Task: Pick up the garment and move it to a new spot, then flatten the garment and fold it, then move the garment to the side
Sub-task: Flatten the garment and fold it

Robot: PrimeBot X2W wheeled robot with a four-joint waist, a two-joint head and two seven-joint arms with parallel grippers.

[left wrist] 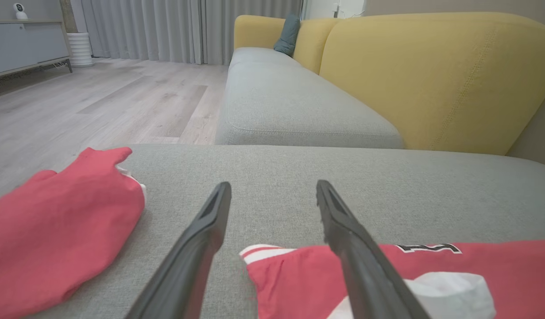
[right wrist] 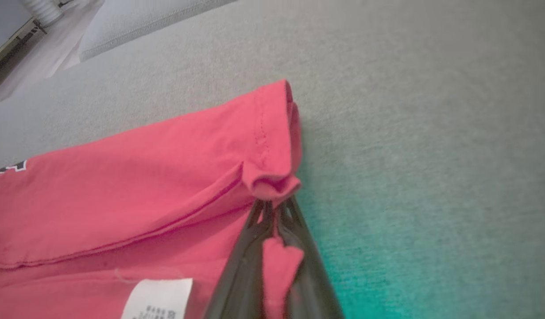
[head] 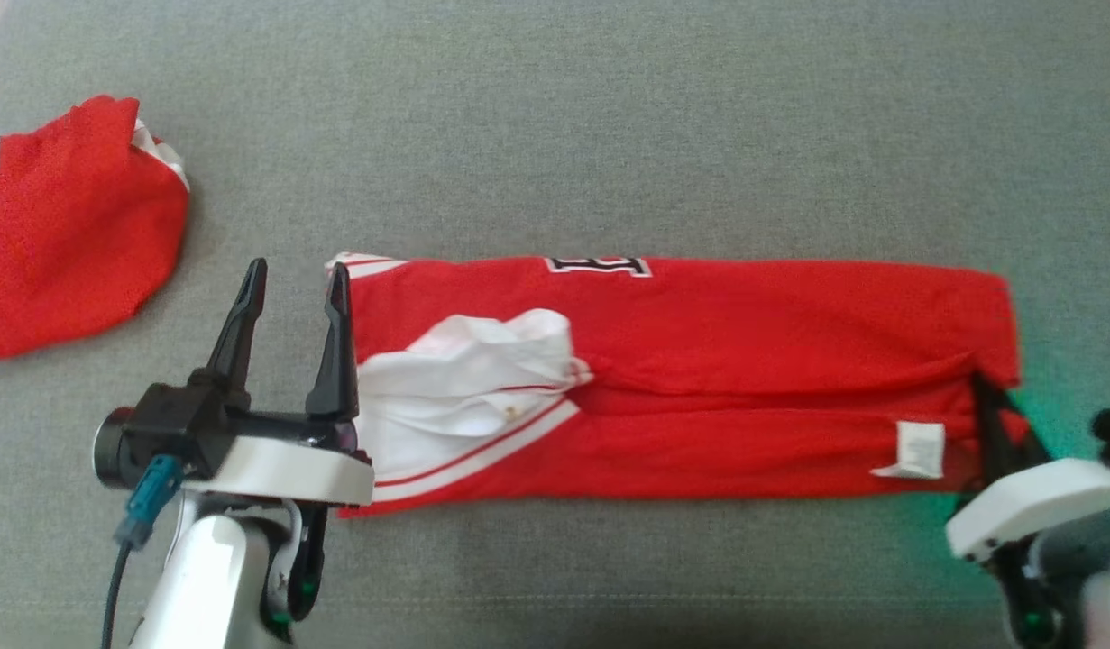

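Observation:
The garment (head: pixel 699 379) is a red jersey with white trim, folded into a long strip across the grey cushion (head: pixel 555 117). My left gripper (head: pixel 298 269) stands open at the strip's left end, its right finger over the collar edge and its left finger over bare cushion. In the left wrist view, the left gripper (left wrist: pixel 273 186) has nothing between its fingers, and the garment (left wrist: pixel 476 270) lies under the right one. My right gripper (head: pixel 983 383) is shut on the garment's right hem. The right wrist view shows red cloth (right wrist: pixel 144 186) pinched in the right gripper (right wrist: pixel 272 204).
A second red garment (head: pixel 68 234) lies bunched at the cushion's far left. A white care label (head: pixel 915 449) sticks out near the right end. In the left wrist view a yellow sofa back (left wrist: pixel 431 79) rises behind the cushion, with wooden floor (left wrist: pixel 99 97) to its left.

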